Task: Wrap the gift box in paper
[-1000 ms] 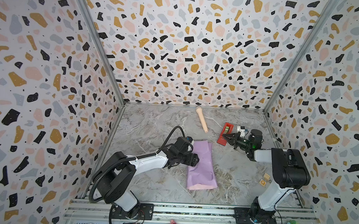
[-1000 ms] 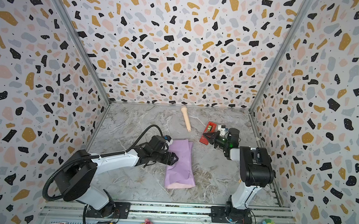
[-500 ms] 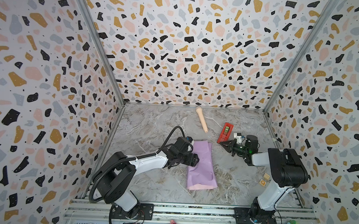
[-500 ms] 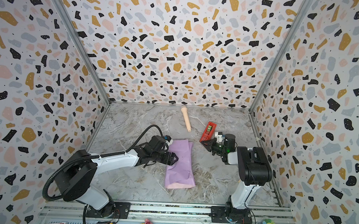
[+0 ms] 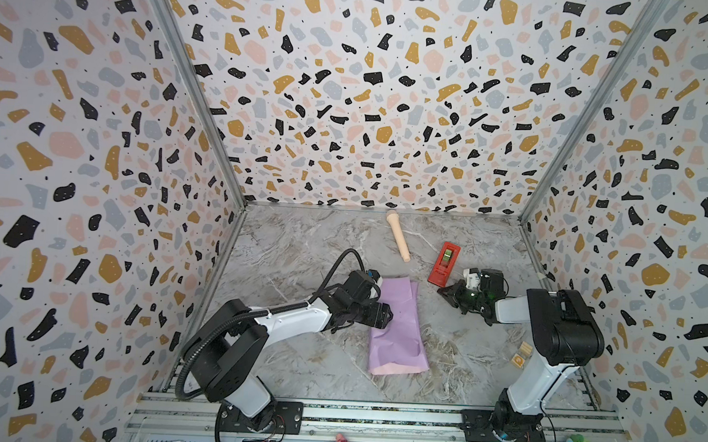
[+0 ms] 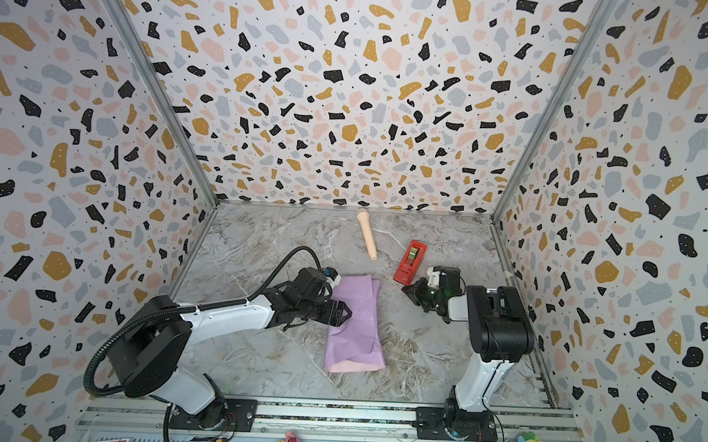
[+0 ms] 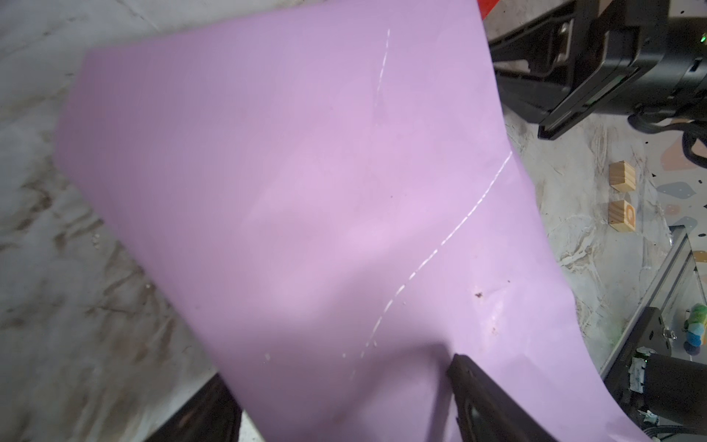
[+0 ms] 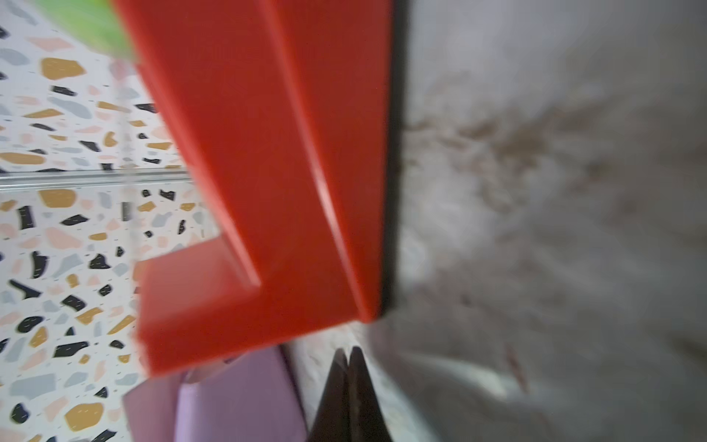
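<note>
1. paper (image 5: 398, 332) lies folded, lilac side out, mid-bench (image 5: 301, 244); pink strip at its front end; gift box not visible, I judge it's inside the fold
2. my left hand (image 5: 385, 316) is on the paper's left edge, jaws wide; clamping or only pressing, I cannot tell
3. my right hand (image 5: 444, 291) is clenched, empty, tips just beside the red tape dispenser (image 5: 443, 263)
4. step, I judge: fetch tape; left pins the fold flat; right must unclench first, then approach squarely
</note>
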Robot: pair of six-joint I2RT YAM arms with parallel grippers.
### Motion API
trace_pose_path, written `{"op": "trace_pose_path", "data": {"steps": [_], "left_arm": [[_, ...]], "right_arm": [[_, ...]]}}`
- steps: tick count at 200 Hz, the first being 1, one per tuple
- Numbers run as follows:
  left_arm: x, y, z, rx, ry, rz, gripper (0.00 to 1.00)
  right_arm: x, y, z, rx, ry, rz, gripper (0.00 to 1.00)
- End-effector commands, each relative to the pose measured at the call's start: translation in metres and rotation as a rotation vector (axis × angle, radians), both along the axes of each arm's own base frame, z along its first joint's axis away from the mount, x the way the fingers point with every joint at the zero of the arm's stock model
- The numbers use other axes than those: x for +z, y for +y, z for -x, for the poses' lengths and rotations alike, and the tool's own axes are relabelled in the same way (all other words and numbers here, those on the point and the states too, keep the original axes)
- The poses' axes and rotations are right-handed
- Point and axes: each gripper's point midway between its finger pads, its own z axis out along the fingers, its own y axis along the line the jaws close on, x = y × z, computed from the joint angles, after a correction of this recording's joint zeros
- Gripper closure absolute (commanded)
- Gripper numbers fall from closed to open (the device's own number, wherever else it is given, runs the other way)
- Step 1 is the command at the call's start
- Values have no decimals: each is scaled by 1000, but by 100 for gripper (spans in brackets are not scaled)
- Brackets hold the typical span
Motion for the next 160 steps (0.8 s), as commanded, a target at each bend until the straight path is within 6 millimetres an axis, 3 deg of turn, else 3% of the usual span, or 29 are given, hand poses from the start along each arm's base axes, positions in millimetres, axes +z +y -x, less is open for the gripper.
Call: {"op": "trace_pose_path", "data": {"steps": [1, 16, 38, 58, 89, 115, 160], "left_arm": [[-51, 37, 25, 19, 110, -191, 17], [-51, 37, 25, 19, 110, -192, 17], [-51, 38, 25, 19, 111, -193, 16], [-51, 38, 26, 19, 110, -194, 17], [-50, 38, 25, 20, 110, -194, 17], [-49, 37, 24, 24, 104, -190, 17], [-51, 37, 24, 24, 104, -192, 17]], "right_arm": [[-11, -8, 11, 25, 43, 103, 100], [10, -4, 8, 57, -27, 97, 100], [65, 5, 16, 85, -190, 60, 100], [108, 22, 39, 72, -313, 14, 100], [149, 55, 78, -45, -472, -46, 100], [158, 75, 100, -119, -543, -29, 100], [127, 105, 109, -63, -497, 2, 100]]}}
